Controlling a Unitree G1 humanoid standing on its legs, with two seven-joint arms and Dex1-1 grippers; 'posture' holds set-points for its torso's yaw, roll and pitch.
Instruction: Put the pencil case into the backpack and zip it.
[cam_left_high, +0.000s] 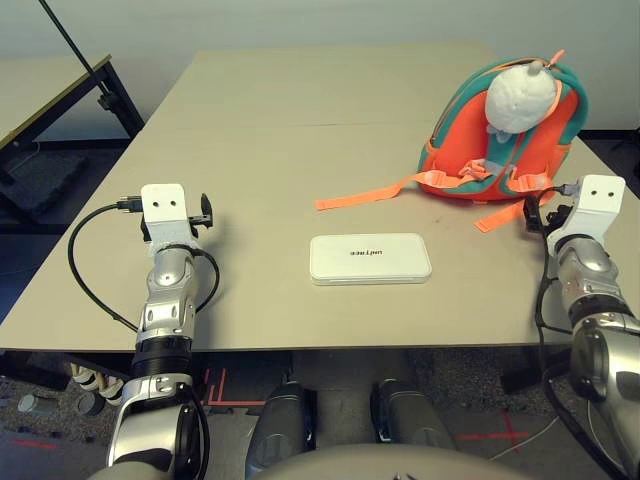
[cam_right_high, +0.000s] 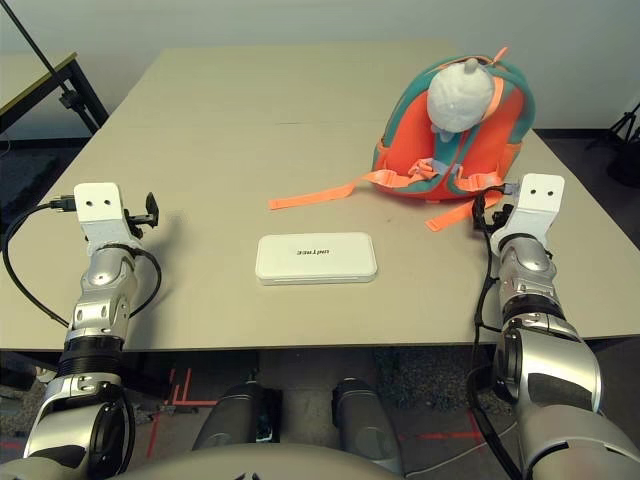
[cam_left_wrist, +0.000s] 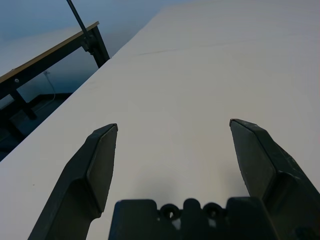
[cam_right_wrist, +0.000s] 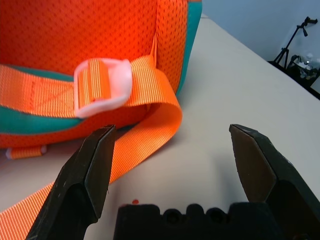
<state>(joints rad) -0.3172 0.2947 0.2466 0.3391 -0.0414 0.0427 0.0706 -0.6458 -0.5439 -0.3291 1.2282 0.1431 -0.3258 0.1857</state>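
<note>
Beige and matte, the worktop (cam_left_high: 250, 130) shows a thin seam running across it partway back, and beyond its far edge is a pale wall. Off its left edge stands a second, wood-edged table (cam_left_high: 45, 100) on a black frame, with a dark floor below it. Set back from the near edge, about midway along, the pencil case (cam_left_high: 370, 258) lies flat; small grey lettering on its face is turned upside down to the head camera and appears to spell "unitree". Toward the far right corner sits the backpack (cam_left_high: 505, 135), orange with teal trim, a white-grey plush toy (cam_left_high: 520, 95) on its upper part and orange straps (cam_left_high: 365, 194) trailing over the worktop toward the middle. One strap carries a white plastic buckle (cam_right_wrist: 102, 86). Close to the right edge, the right gripper (cam_right_wrist: 172, 142) is spread wide and empty, just beside the backpack's lower strap. Near the left edge, the left gripper (cam_left_wrist: 172, 142) is likewise released, over bare surface.
</note>
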